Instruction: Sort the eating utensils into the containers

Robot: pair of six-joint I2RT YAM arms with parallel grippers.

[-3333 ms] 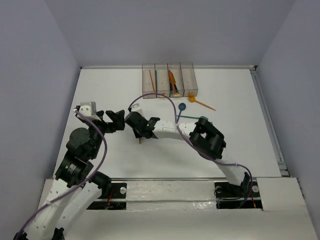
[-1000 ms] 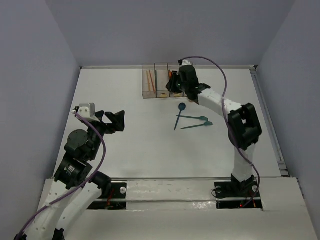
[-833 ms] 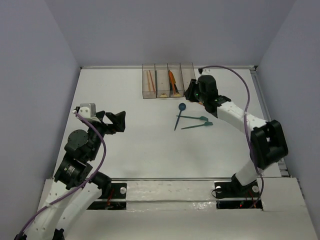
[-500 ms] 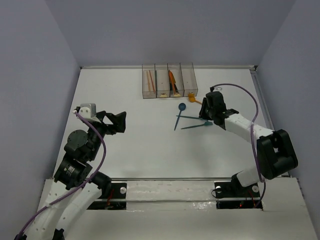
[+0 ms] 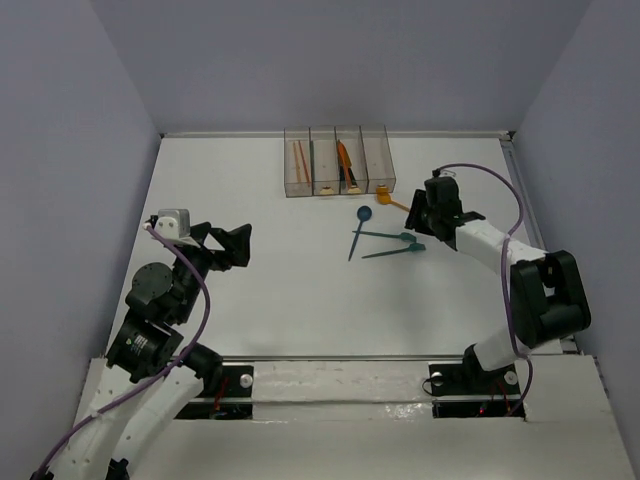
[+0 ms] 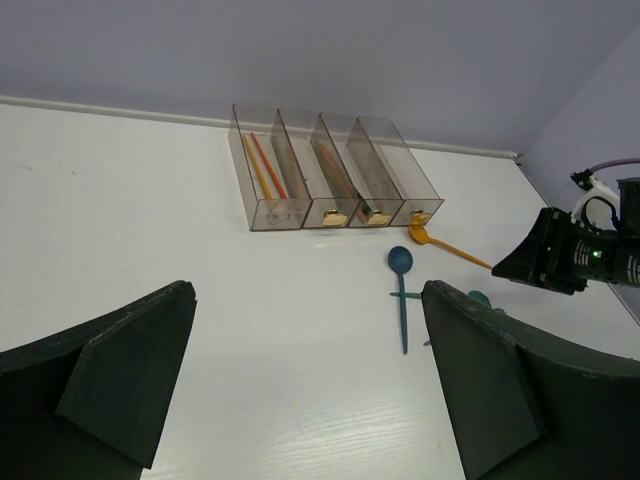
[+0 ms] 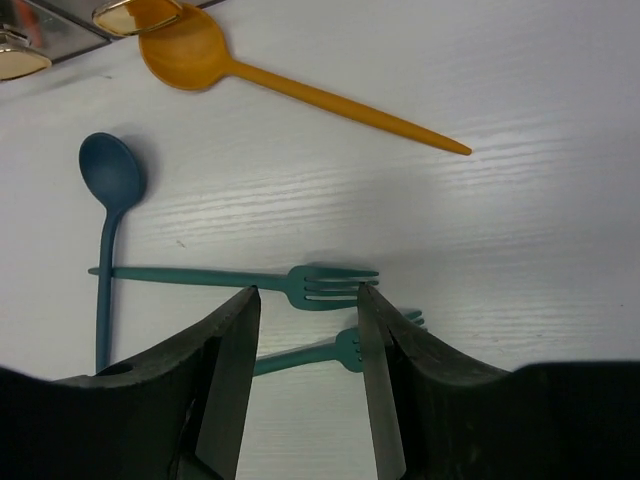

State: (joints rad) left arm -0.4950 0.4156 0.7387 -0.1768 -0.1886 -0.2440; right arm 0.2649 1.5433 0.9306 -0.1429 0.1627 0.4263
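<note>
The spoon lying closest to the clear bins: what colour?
Orange plastic spoon; clearest in the right wrist view.

Four joined clear plastic bins (image 5: 377,165) at far edge of white table (image 5: 270,300). Orange plastic spoon (image 5: 390,198) just before rightmost bin. Nearer: blue plastic spoon (image 5: 357,235), handle crossed by teal plastic fork (image 5: 385,235); second teal fork (image 5: 393,251) nearest.

Bright, even light; sharp frames.

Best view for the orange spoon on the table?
Right wrist: orange spoon close up, bowl and full handle clear. Top external: tiny, handle end hidden by the right arm. Left wrist: whole but small.
</note>
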